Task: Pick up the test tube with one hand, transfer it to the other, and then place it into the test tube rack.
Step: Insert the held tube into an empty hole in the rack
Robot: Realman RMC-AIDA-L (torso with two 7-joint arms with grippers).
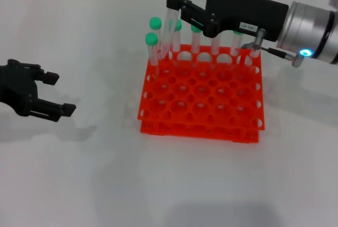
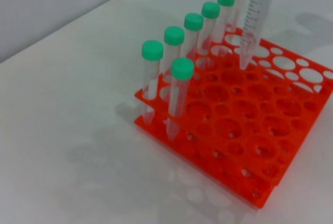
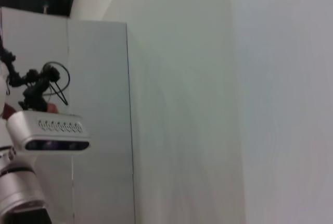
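A: Where is the test tube at this point?

B: In the right pincer, which is closed on it just under the green cap. The tube hangs close to upright over the far left part of the test tube rack. In the left wrist view its pointed tip is still in the air above the top tier, beside the far row of capped tubes, and it has not entered a hole.

A: And the left pincer?

B: Low over the bench, well apart from the rack on the robot's left, fingers spread and holding nothing. The handover looks finished to me, so the placing is the step in hand.

A: How should it go down?

B: Straight down, I think. The tube leans slightly, so I would square it up first so the tip finds one hole in the top tier and the matching hole below. The neighbours stand close by, so the descent should be slow and free of sideways drift, or the pincer's fingers could knock a cap.

A: When should it let go?

B: Only once the tube is seated through both tiers, then open gently and lift straight up.
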